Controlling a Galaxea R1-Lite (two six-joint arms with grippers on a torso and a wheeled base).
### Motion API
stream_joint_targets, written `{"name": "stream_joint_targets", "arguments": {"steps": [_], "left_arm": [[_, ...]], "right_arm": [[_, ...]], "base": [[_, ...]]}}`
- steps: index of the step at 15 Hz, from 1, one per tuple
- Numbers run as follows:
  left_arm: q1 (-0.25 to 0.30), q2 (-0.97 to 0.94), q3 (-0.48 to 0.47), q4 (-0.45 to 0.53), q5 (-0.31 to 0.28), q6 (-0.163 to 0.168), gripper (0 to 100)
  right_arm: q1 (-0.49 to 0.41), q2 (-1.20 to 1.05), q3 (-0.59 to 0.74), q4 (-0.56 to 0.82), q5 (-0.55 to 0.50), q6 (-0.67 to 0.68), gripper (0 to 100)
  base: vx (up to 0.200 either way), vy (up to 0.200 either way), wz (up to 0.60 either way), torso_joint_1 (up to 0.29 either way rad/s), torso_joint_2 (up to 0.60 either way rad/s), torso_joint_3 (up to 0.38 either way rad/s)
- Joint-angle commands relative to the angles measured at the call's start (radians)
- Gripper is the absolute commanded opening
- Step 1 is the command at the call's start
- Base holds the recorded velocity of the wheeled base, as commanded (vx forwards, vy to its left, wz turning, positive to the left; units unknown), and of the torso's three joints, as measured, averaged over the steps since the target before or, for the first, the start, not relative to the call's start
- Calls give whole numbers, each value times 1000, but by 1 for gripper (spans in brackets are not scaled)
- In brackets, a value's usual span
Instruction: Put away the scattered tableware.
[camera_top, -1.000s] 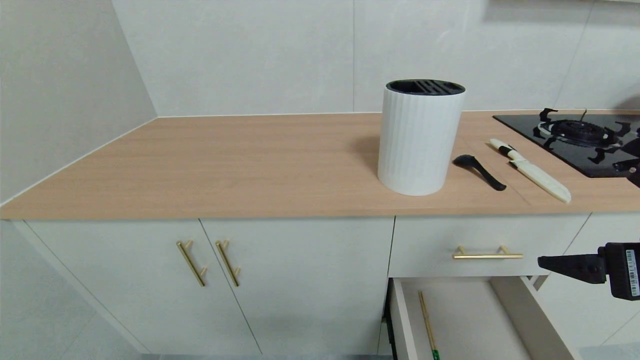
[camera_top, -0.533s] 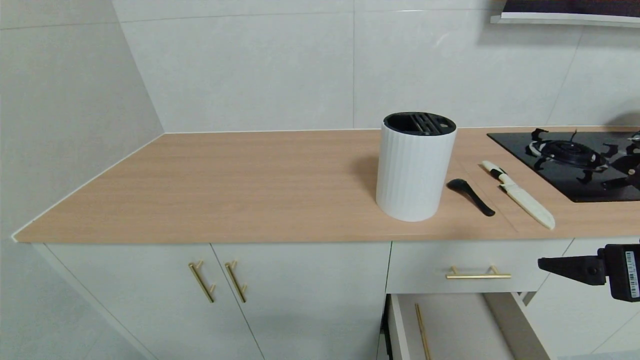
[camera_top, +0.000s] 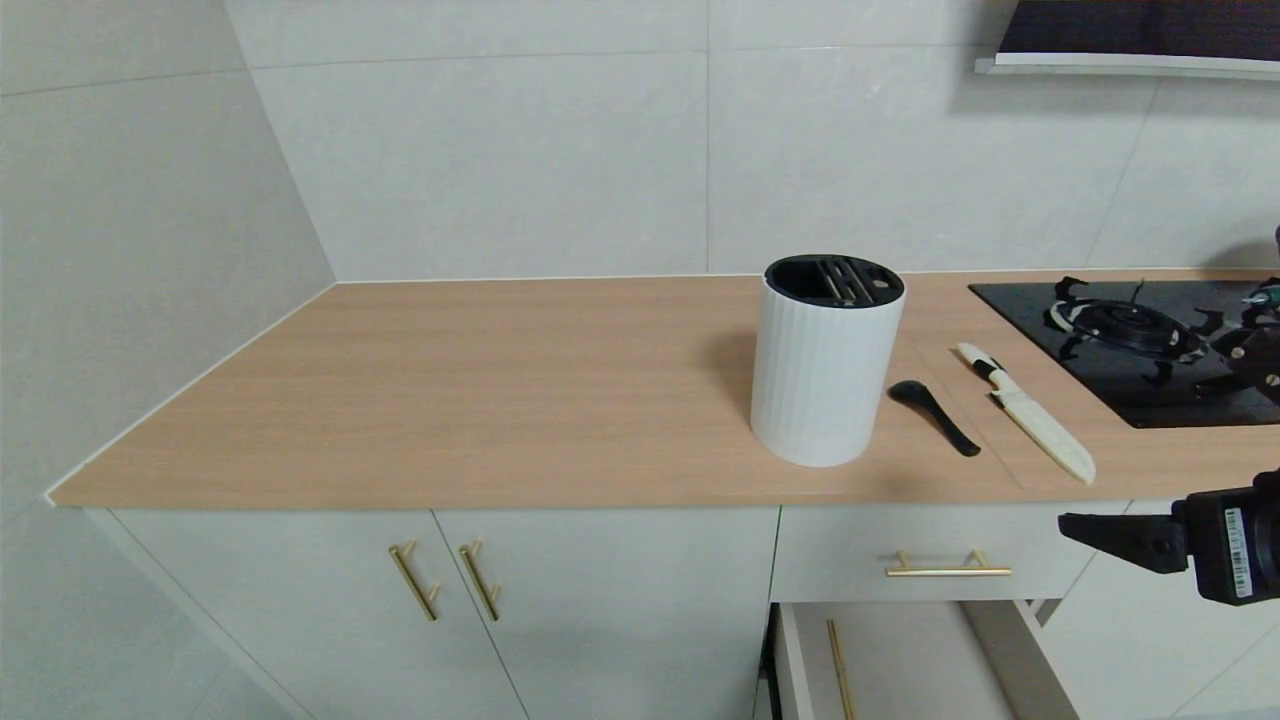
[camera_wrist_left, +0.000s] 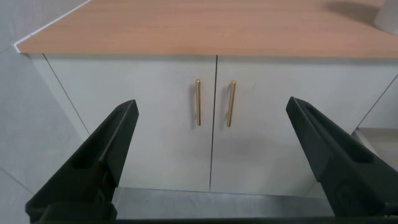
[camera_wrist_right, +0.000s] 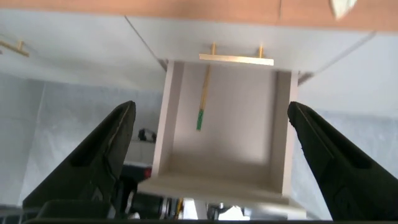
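left gripper (camera_wrist_left: 210, 106) spread wide, empty, facing cabinet doors (camera_wrist_left: 155, 124) | right gripper (camera_wrist_right: 210, 107) spread wide, empty, facing open drawer (camera_wrist_right: 239, 146) | drawer: 1 chopstick (camera_wrist_right: 203, 99) | countertop (camera_top: 450, 400): 1 black spoon (camera_top: 933, 402) between 1 knife (camera_top: 1025, 412) and 1 white holder (camera_top: 825, 360)

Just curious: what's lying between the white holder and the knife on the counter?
A black spoon, flat on the counter between holder and knife, in the head view.

Black right tool (camera_top: 1070, 522), wedge-shaped fingers (camera_top: 1112, 531), barcode label (camera_top: 1237, 553)
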Motion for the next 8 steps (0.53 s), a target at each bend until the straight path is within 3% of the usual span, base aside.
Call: {"name": "stream_joint_targets", "arguments": {"steps": [1, 3, 5, 8], "left_arm": [[0, 1, 0, -1, 0, 0, 100], [0, 1, 0, -1, 0, 0, 100], [0, 1, 0, -1, 0, 0, 100], [0, 1, 0, -1, 0, 0, 100]], "right_arm": [[-49, 51, 8, -45, 10, -26, 100], [-126, 160, -3, -175, 73, -64, 100], [-238, 321, -10, -370, 185, -190, 100], [-301, 499, -26, -563, 318, -288, 100]], "base": [[0, 0, 0, 0, 0, 0], [0, 0, 0, 0, 0, 0], [0, 0, 0, 0, 0, 0], [0, 0, 0, 0, 0, 0]]}}
